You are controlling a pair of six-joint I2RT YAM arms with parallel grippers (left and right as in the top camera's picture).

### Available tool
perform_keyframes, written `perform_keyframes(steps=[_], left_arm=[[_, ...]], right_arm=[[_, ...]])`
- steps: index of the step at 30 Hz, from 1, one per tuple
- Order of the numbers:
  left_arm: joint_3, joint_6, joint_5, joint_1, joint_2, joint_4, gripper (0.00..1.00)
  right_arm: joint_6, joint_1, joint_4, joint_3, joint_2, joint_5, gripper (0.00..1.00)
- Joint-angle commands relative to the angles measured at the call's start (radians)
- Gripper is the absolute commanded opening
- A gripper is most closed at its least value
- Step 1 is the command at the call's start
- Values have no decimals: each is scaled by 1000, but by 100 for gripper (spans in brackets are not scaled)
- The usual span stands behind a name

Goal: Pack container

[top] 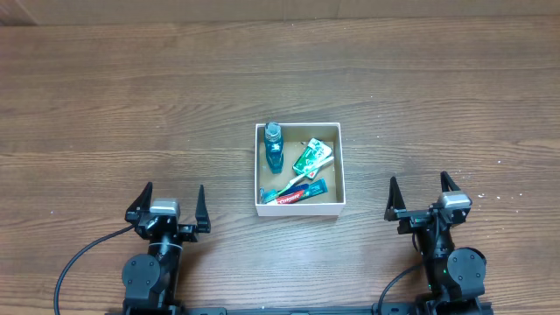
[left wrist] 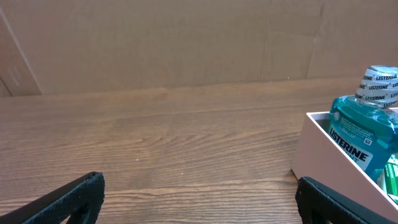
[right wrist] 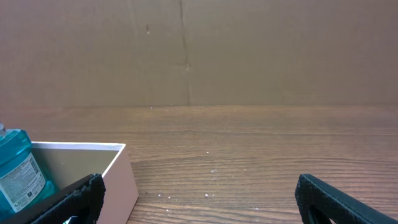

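Note:
The container [top: 340, 166], a shallow white-walled square box, sits mid-table. Inside lie a blue mouthwash bottle [top: 274, 146], a green floss pack [top: 311, 157], a toothbrush [top: 296, 182] and a red-and-teal toothpaste box [top: 297, 194]. My left gripper [top: 168, 206] is open and empty, near the front edge to the box's left. My right gripper [top: 423, 199] is open and empty, to the box's right. The left wrist view shows the box wall [left wrist: 323, 146] and the Listerine bottle [left wrist: 364, 127] at right. The right wrist view shows the box corner [right wrist: 118, 171] and bottle [right wrist: 15, 171] at left.
A wooden table [top: 131, 105] spreads around the box. A brown cardboard wall [left wrist: 186, 43] stands behind the table's far edge, also in the right wrist view [right wrist: 249, 50]. Black cables [top: 74, 267] trail from the grippers.

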Motion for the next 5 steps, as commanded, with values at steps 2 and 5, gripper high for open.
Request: perform_keyframes(steps=[2,5], left_arm=[[-4,-14,15,10,-11,1,100],[-4,-14,15,10,-11,1,100]], right_arm=[[-7,-5,4,-10,-8,0,100],[-7,-5,4,-10,-8,0,100]])
